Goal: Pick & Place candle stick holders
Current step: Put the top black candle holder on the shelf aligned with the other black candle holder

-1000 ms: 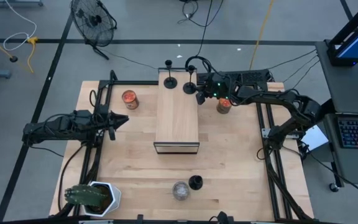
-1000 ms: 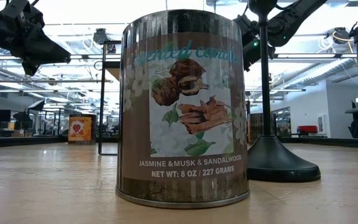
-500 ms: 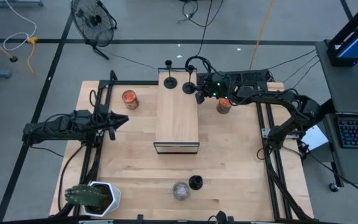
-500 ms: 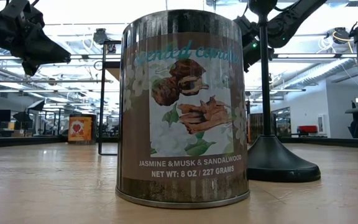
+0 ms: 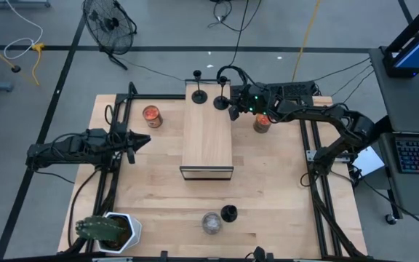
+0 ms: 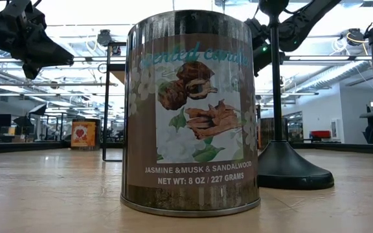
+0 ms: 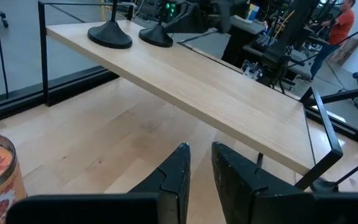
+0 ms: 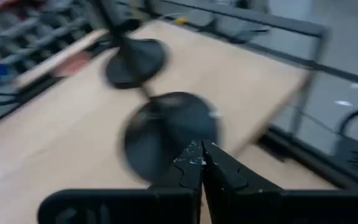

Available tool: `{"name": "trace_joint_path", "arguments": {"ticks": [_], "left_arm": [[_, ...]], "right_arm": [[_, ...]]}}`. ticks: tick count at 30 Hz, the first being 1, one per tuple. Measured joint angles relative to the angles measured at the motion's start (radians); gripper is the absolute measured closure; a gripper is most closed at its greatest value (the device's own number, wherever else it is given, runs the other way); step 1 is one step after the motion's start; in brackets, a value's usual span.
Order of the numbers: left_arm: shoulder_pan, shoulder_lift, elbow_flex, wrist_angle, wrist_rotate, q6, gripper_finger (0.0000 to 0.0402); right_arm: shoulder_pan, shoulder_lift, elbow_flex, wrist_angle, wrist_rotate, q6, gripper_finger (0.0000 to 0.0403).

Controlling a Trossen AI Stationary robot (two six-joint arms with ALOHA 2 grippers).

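The tabletop [image 5: 158, 182] is pale wood, and the raised wooden platform [image 5: 208, 138] in its middle is what everything else sits around. Two candle stick holders stand side by side on the platform's far end: one [image 5: 198, 95] toward the left arm's side, the other [image 5: 222, 102] at the corner nearest the right arm. The right end effector [image 5: 233, 113] hovers just beside that corner holder with its fingers pressed together and nothing between them; its wrist view shows the holder's round black base [image 8: 169, 134] just past the fingertips. The left end effector [image 5: 142, 141] hangs well off the platform's left side, fingers slightly apart and holding nothing. A third candle stick holder [image 5: 228, 213] stands on the tabletop beyond the platform's near end, just beside a shiny silver tin [image 5: 211, 223]. One orange-topped tin [image 5: 151, 116] sits left of the platform, another [image 5: 262, 124] right of it, under the right arm. A potted cactus [image 5: 108, 230] occupies the near left corner.
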Motion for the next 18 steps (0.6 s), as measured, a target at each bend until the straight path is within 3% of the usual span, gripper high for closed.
{"name": "trace_joint_path", "arguments": {"ticks": [3, 18], "left_arm": [[0.000, 0.000, 0.000, 0.000, 0.000, 0.000, 0.0330], [0.000, 0.000, 0.000, 0.000, 0.000, 0.001, 0.0330]], "right_arm": [[0.011, -0.015, 0.000, 0.000, -0.045, 0.014, 0.0403], [0.022, -0.013, 0.000, -0.030, -0.010, -0.010, 0.0403]]}}
